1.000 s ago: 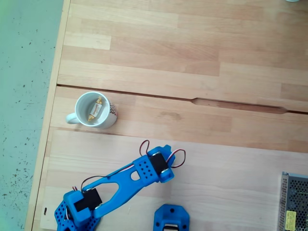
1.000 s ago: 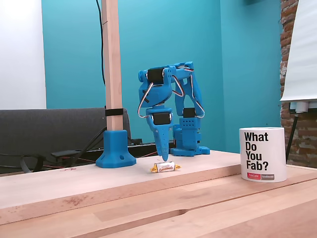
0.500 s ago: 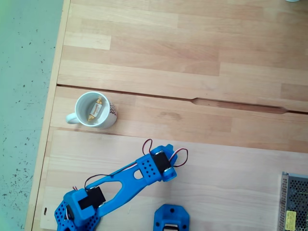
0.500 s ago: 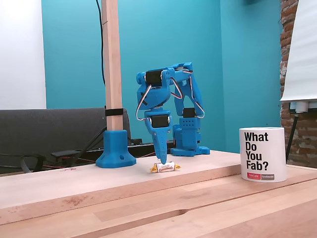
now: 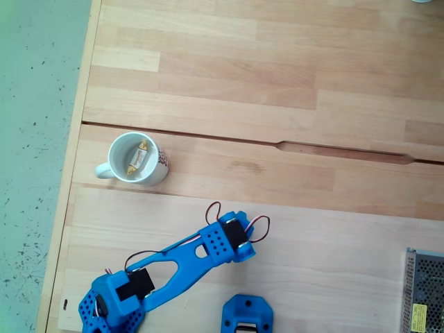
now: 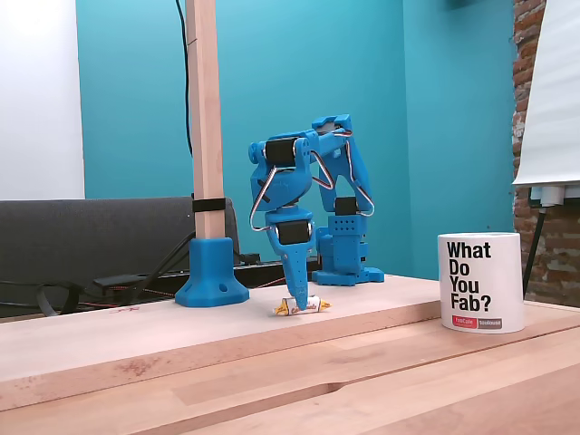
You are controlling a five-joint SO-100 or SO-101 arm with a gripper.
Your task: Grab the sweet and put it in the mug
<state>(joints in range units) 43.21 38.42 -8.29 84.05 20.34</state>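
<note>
Pointing down, claw (image 6: 302,311) tip meets sweet (image 6: 303,306) on table (image 6: 136,349); grip unclear. Mug (image 6: 481,282) well apart at 3 o'clock of it.

Brightness: both fixed views are bright and evenly lit, with soft daylight-like light.
Overhead colour: washed out and slightly pale; the table (image 5: 277,83) looks low in contrast.
Shadows: very weak; only a thin soft shadow beside the mug (image 5: 137,158) and under the arm (image 5: 180,260).
Glare: strong white patch on the far left wall (image 6: 36,91) in the side view.
Sharpness: both are a little soft; print on the mug (image 6: 480,281) stays readable.
Distortion: plank lines stay straight at the edges.
</note>
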